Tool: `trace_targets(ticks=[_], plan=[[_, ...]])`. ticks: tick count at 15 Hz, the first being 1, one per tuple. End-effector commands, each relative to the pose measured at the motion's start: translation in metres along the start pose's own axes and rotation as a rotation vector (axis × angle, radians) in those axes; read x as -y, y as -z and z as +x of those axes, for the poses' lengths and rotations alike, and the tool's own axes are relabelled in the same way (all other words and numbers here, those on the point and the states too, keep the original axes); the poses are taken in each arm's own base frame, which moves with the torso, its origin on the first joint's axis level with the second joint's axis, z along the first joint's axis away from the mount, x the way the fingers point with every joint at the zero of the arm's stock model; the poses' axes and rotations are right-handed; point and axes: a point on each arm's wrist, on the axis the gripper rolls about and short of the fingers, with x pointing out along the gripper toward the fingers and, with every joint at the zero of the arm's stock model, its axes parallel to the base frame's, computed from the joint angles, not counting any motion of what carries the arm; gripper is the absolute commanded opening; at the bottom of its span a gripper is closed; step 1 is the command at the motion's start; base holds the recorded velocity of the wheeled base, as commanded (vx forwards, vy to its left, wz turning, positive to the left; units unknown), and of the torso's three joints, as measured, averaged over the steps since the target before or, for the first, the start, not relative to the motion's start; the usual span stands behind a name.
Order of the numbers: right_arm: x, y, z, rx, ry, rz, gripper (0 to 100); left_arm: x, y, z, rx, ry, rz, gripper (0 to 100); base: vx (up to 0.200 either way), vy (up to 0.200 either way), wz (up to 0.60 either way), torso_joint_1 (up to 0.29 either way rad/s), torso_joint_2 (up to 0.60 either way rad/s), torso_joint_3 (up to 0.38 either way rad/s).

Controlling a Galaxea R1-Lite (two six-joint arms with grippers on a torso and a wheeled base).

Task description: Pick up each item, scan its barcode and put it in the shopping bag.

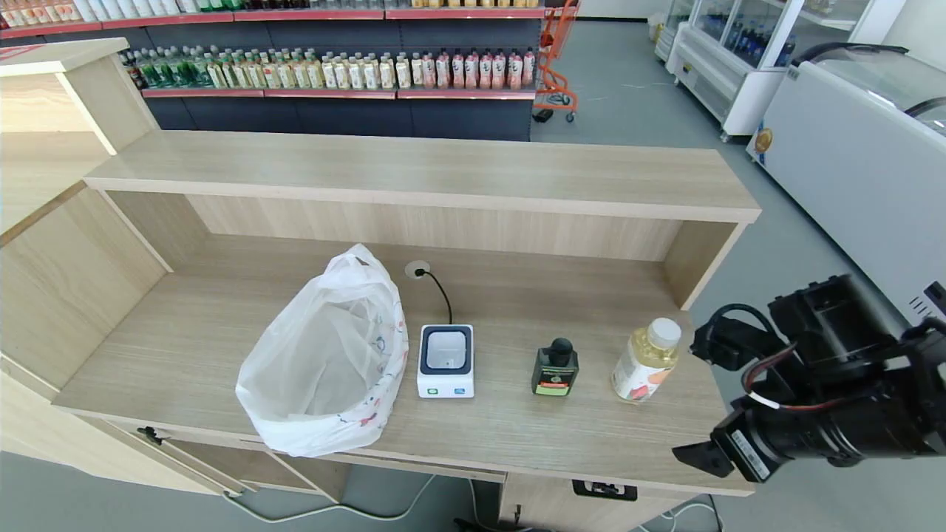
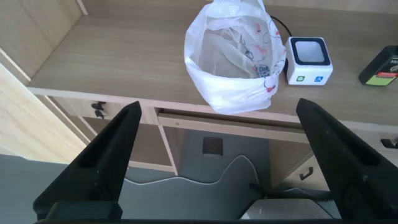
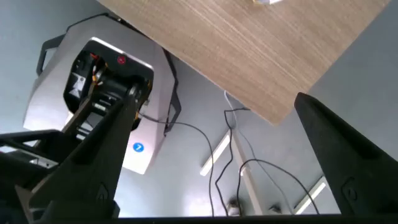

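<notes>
A white plastic shopping bag [image 1: 325,362] [image 2: 233,56] stands open on the left of the wooden counter [image 1: 517,436]. Right of it sits the white barcode scanner [image 1: 446,360] [image 2: 309,59], window up. Further right stand a small dark bottle with a black cap [image 1: 555,368] [image 2: 380,65] and a yellow drink bottle with a white cap [image 1: 646,360]. My right gripper [image 1: 698,399] [image 3: 217,102] hangs open and empty off the counter's right end, nearer the front than the yellow bottle. Open and empty too, my left gripper [image 2: 219,109] is held in front of the counter, below the bag.
A raised ledge [image 1: 414,174] runs along the counter's back, with side walls at both ends. The scanner's black cable [image 1: 442,295] leads to a hole behind it. Drawers [image 2: 211,146] lie under the front edge. A chest freezer [image 1: 850,162] stands at the right.
</notes>
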Motion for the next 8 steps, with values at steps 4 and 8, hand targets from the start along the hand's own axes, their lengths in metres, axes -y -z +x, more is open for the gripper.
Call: trace_targets(ticks=[4, 8], plan=[[-0.012, -0.037, 0.085, 0.06, -0.024, -0.065, 100, 0.0, 0.0, 0.0, -0.001, 0.0, 0.0, 100, 0.0, 0.0, 0.0, 0.0, 0.0, 0.0], [-0.027, -0.056, 0.117, 0.125, -0.079, -0.108, 100, 0.0, 0.0, 0.0, -0.001, 0.0, 0.0, 100, 0.0, 0.0, 0.0, 0.0, 0.0, 0.0]])
